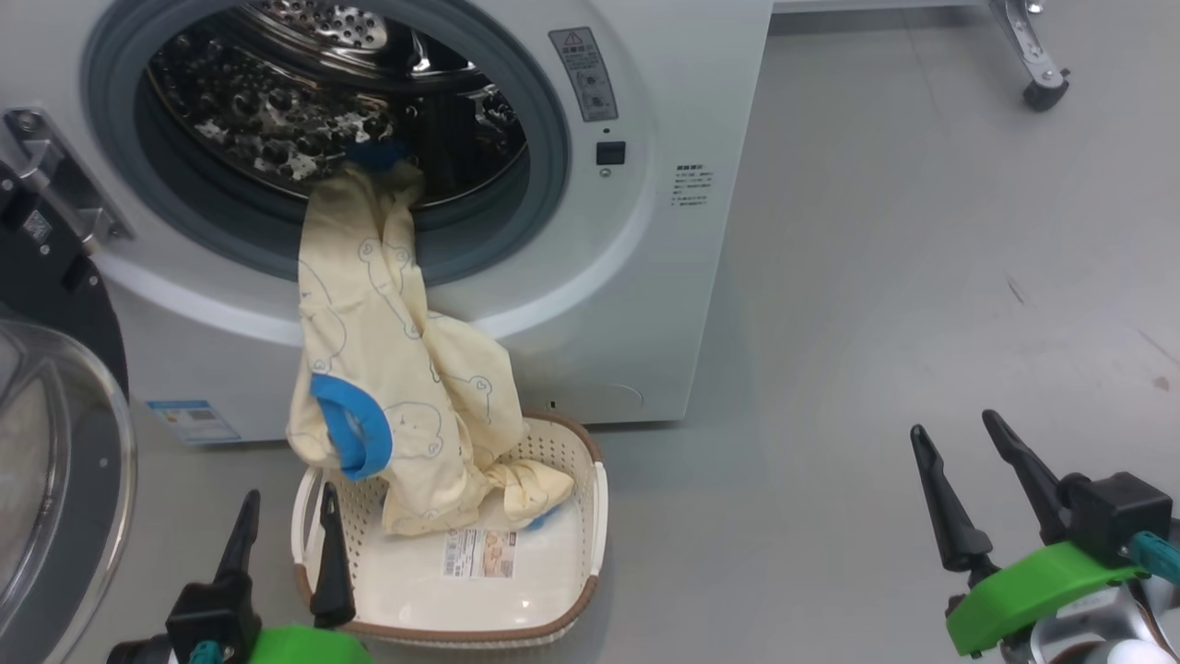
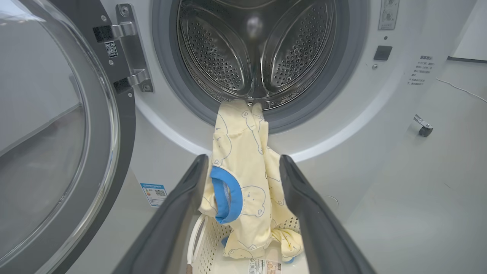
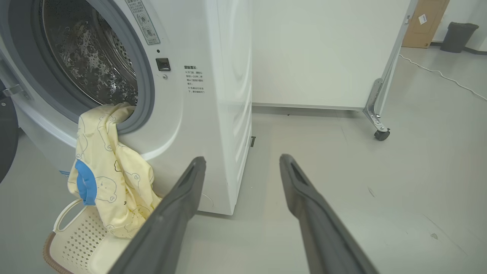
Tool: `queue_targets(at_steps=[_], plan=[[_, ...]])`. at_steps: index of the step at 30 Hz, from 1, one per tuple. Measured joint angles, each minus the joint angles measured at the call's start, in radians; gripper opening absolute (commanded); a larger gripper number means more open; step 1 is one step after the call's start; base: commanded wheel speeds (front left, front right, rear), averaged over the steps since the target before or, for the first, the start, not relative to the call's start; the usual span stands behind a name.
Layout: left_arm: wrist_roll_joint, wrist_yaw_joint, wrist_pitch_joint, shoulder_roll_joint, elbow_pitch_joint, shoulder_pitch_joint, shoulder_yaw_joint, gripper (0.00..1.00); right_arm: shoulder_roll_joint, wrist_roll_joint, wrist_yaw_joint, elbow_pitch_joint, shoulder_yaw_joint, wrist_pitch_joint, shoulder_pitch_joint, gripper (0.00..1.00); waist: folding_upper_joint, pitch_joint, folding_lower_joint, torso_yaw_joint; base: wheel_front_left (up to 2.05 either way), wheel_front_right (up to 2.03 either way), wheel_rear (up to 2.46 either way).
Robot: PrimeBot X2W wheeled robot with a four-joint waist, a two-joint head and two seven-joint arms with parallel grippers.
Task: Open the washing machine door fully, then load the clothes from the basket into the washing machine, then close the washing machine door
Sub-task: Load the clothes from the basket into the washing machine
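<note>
Forward, left pincer (image 1: 290, 491) splayed by basket (image 1: 562, 443), right pincer (image 1: 951, 421) splayed above floor (image 1: 830, 369)

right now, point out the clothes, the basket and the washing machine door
the clothes (image 1: 406, 350), head view, hanging yellow cloth
the basket (image 1: 535, 599), head view, bare white floor
the washing machine door (image 2: 45, 152), left wrist view, clear glass window

The basket (image 1: 562, 563) sits on the floor just before the washing machine (image 1: 645, 304), below its opening. The clothes (image 1: 387, 369) hang from the opening's lower edge down into the basket's far-left corner, their top end seemingly just inside the drum. The washing machine door (image 1: 55, 480) stands swung out at the left.
</note>
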Motion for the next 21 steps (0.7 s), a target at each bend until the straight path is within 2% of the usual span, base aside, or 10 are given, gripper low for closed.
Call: queue_targets(at_steps=[10,21], plan=[[0.009,-0.013,0.000,-0.015,-0.008,0.054,-0.015,1.00,0.000,-0.003,0.000,-0.042,-0.002,0.032,0.065,1.00,0.0000,-0.087,0.0000,0.049,0.00,0.00,0.00],[0.010,-0.017,0.000,-0.016,-0.003,0.063,-0.022,1.00,0.000,-0.003,0.000,-0.048,-0.002,0.035,0.075,1.00,0.0000,-0.096,0.0000,0.055,0.00,0.00,0.00]])
